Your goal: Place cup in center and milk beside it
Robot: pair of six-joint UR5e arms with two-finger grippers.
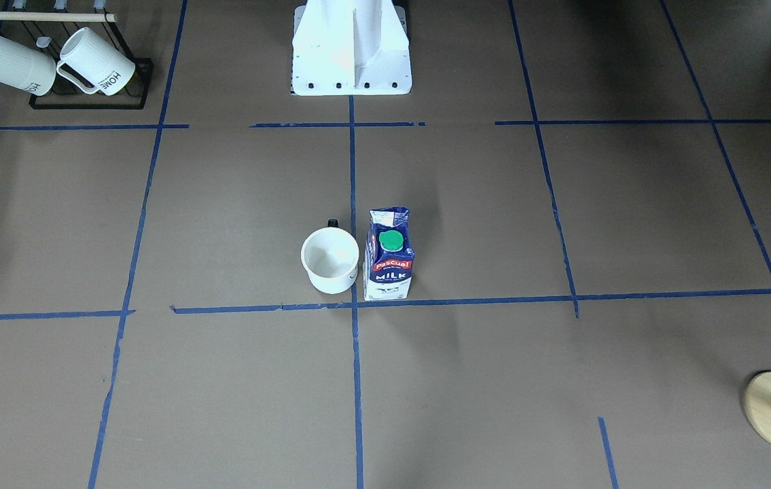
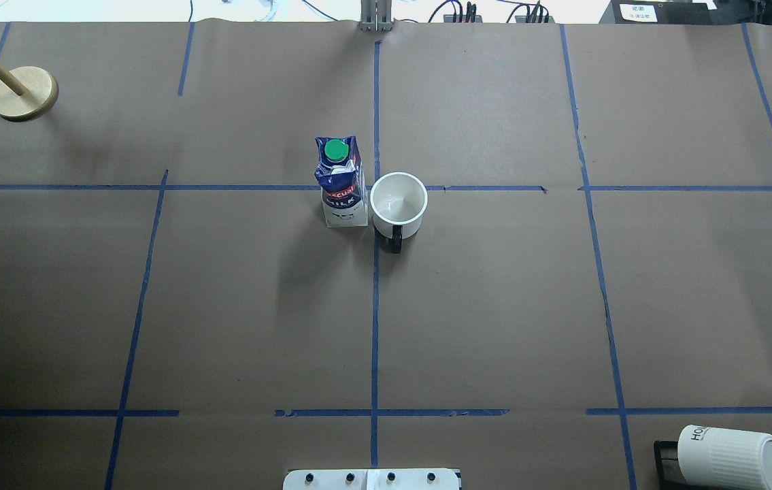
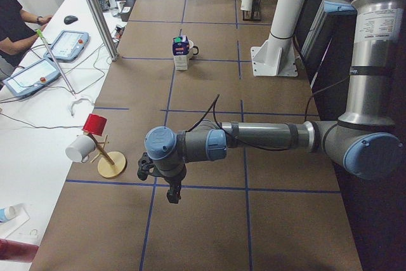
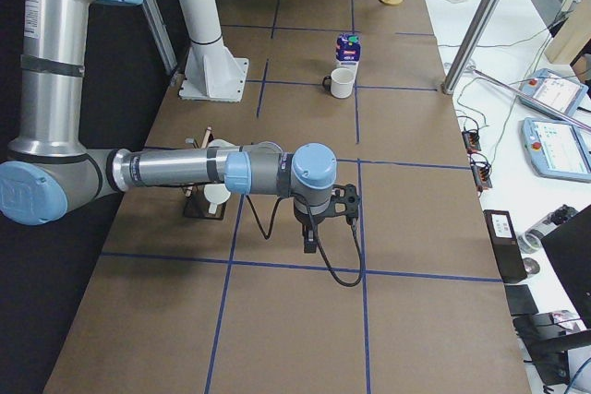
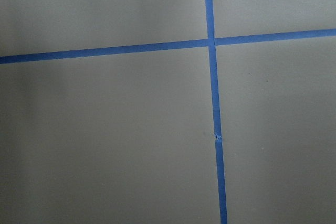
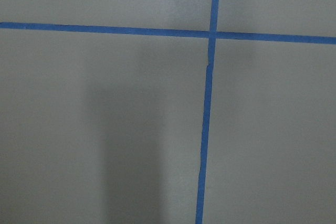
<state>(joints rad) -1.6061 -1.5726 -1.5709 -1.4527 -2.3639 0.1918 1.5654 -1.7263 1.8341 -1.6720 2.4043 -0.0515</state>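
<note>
The white cup stands upright right by the center tape crossing, its black handle toward the robot. It also shows in the overhead view. The blue and white milk carton with its green cap stands upright next to the cup, on the robot's left of it; I cannot tell if they touch. My left gripper hangs far from both, over the table's left end. My right gripper hangs over the right end. Both show only in the side views, so I cannot tell whether they are open or shut.
A black rack with two ribbed HOME mugs stands at the robot's near right corner. A wooden peg stand stands at the far left, holding a red cup and a white one. The white robot base sits mid-edge. Both wrist views show only brown paper and tape.
</note>
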